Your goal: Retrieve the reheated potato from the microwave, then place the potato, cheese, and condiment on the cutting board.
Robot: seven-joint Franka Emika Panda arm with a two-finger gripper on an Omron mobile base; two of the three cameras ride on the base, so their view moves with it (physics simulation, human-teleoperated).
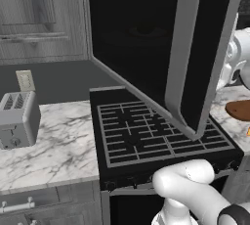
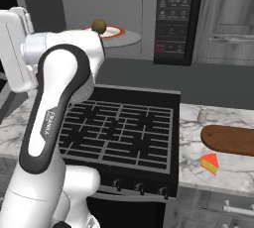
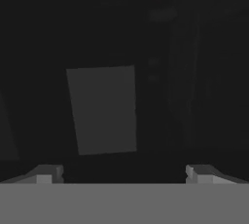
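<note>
While the microwave stands with its door swung wide open over the stove, the potato is seen as a small brownish lump resting on a white plate with an orange-red rim, which sits on the pale round turntable inside the cavity. To the right of that cavity, the microwave's dark button panel is visible. Below, on the marble counter to the right of the stove, the cutting board is laid flat with nothing on it. The cheese is set on the counter just in front of the board, apart from it, and the condiment is stood upright behind the board's left end, near the wall. In the hand view, the gripper is shown with its two fingertips spread wide apart and nothing held between them, facing the dark inner face of the open microwave door with a dim grey patch. On the counter left of the stove, a toaster is placed beneath a wall outlet.
</note>
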